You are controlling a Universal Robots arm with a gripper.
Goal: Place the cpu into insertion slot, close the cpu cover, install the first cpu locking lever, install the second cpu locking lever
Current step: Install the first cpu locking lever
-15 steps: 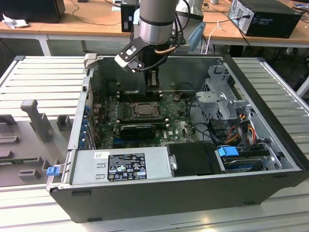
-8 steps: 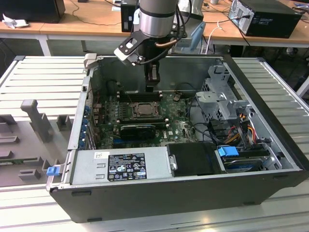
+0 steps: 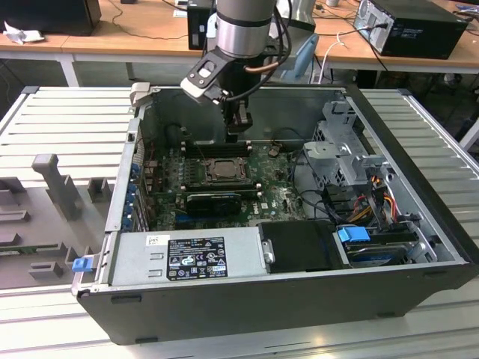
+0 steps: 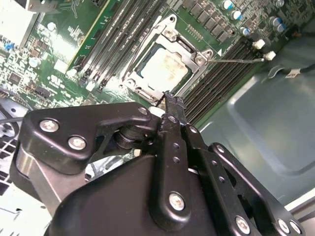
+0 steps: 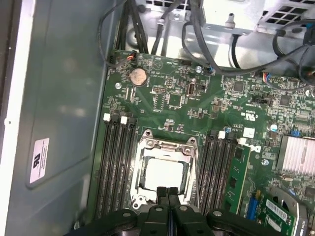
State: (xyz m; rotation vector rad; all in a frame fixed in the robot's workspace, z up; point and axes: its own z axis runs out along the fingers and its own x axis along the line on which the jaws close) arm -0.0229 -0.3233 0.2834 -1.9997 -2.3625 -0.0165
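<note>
Tool [image 5: 168, 191] with its two fingers pressed together and nothing between them, hanging inside the open computer case [image 3: 284, 307], tips just over the near edge of the socket. The green motherboard [image 5: 187, 98] lies flat on the case floor. Banks of long black memory slots [image 5: 115, 167] flank the insertion slot [image 5: 168, 140] on both sides. The cpu cover [image 5: 193, 172] appears folded down flat over the slot, and the cpu [image 5: 165, 172] shows through its square cut-out, seated level in the contact field. What seems to be a thin locking lever [image 4: 238, 60] runs from one socket corner out across the neighbouring memory slots, apparently not yet latched. The step in hand is judged to be lever installation. The joined fingertips serve well as a single pusher, provided they bear on the wire alone, keep clear of the cpu's pale top and the slot latches, and press steadily, not abruptly.
</note>
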